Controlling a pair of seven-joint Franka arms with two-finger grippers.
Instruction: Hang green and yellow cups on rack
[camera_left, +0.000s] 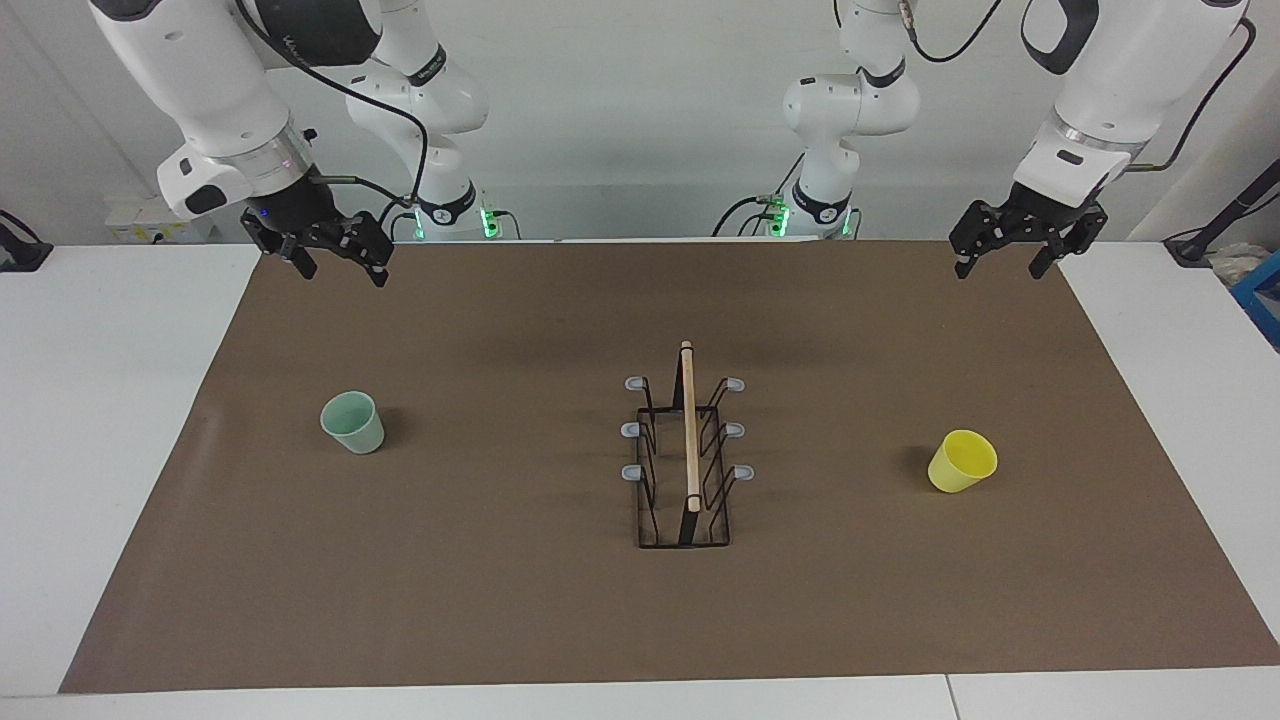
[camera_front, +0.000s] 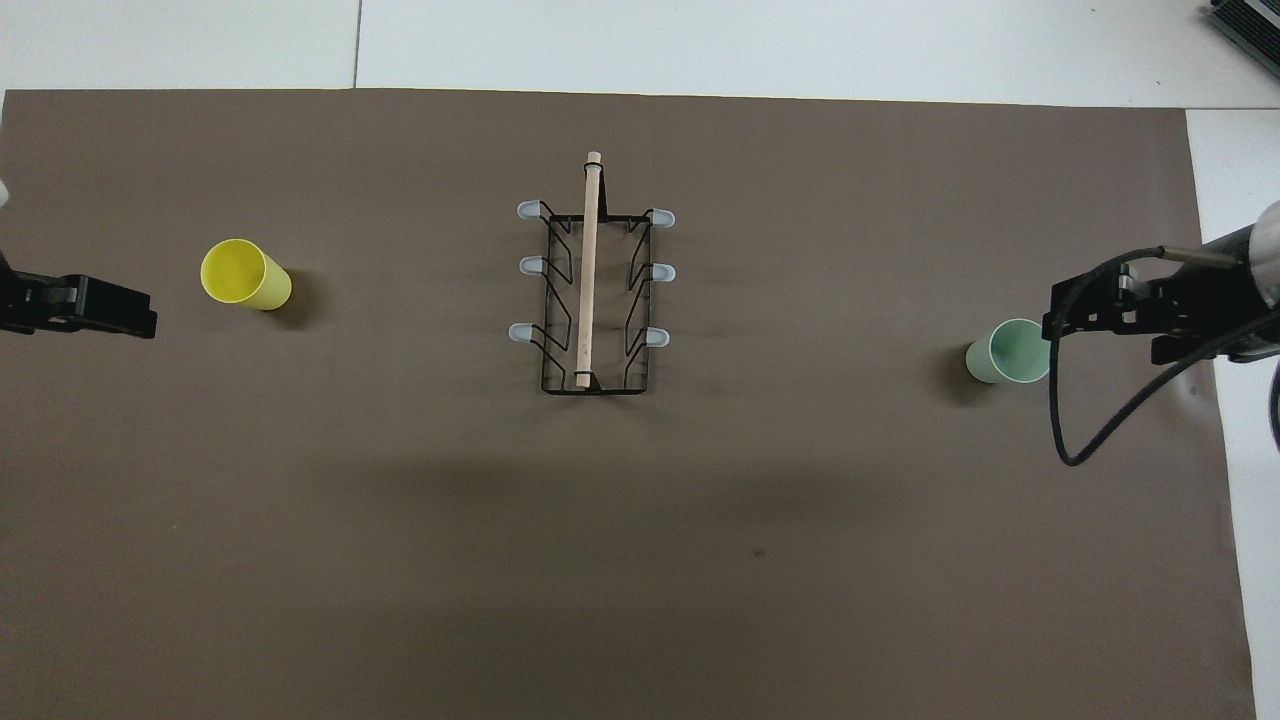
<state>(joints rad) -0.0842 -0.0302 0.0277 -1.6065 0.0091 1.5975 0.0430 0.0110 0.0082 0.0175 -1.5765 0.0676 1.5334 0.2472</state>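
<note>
The pale green cup (camera_left: 352, 422) (camera_front: 1010, 352) stands upright on the brown mat toward the right arm's end. Toward the left arm's end stands the yellow cup (camera_left: 962, 461) (camera_front: 245, 275), also upright. Between them in the middle is the black wire rack (camera_left: 685, 460) (camera_front: 592, 300). Its wooden bar runs away from the robots, and its grey-tipped prongs are bare. My right gripper (camera_left: 343, 272) (camera_front: 1055, 325) hangs open in the air over the mat at its own end, well above the green cup. My left gripper (camera_left: 1000, 270) (camera_front: 140, 318) hangs open over the other end, holding nothing.
The brown mat (camera_left: 500, 600) covers most of the white table (camera_left: 100, 450). A black cable (camera_front: 1070, 440) loops down from the right arm beside the green cup. A blue box (camera_left: 1262, 290) sits at the table edge past the left arm's end.
</note>
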